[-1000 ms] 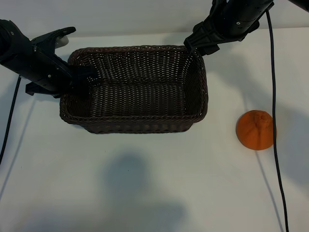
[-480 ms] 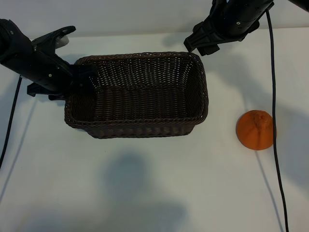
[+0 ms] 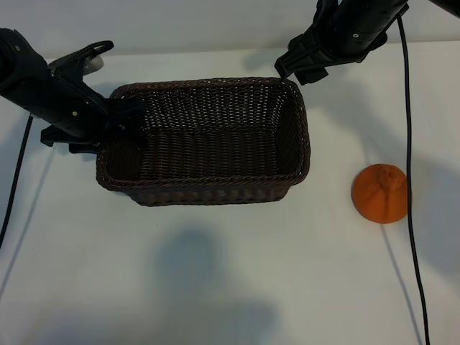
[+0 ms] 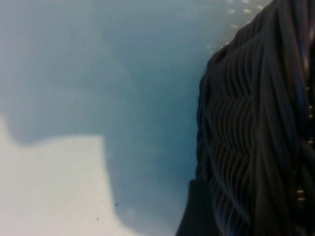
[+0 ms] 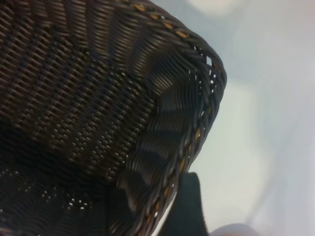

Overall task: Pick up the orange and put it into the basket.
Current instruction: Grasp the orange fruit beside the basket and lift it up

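The dark brown wicker basket point(image 3: 208, 192) stands on the white table in the middle of the exterior view. The orange point(image 3: 379, 194) lies on the table to the right of it, apart from both arms. My left gripper point(image 3: 128, 115) is open astride the basket's left rim; one dark finger point(image 4: 197, 216) stands beside the woven wall point(image 4: 246, 123). At the basket's far right corner my right gripper point(image 3: 287, 72) is open too. One of its fingers point(image 5: 184, 206) is just outside the braided rim point(image 5: 162, 98), with a sliver of light between them.
Black cables point(image 3: 410, 144) hang down at the far left point(image 3: 14, 180) and just right of the orange. White table point(image 3: 215, 287) stretches in front of the basket.
The basket has dropped slightly toward the front, its left end shifting right, and now rests still. My left gripper's jaws have opened at the rim. The right arm has not moved.
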You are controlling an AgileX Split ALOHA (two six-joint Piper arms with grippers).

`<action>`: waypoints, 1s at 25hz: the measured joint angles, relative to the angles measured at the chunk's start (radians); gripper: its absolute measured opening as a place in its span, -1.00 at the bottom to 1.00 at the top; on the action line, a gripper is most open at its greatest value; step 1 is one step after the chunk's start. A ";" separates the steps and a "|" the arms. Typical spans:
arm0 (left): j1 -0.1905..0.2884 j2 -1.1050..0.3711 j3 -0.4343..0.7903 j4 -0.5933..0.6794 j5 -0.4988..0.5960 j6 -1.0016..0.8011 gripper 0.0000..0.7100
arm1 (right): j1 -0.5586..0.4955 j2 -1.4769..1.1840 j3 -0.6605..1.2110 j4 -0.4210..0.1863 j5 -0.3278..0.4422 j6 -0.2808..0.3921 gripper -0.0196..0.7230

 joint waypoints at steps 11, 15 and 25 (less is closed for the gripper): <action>0.000 -0.125 0.000 0.188 0.073 -0.117 0.67 | 0.000 0.000 0.000 0.000 0.011 0.000 0.66; 0.000 -0.212 0.000 0.231 0.091 -0.139 0.67 | 0.000 0.000 0.000 0.001 0.014 0.000 0.66; 0.000 -0.376 0.000 0.222 0.098 -0.146 0.66 | 0.000 0.000 0.000 0.002 0.049 -0.002 0.66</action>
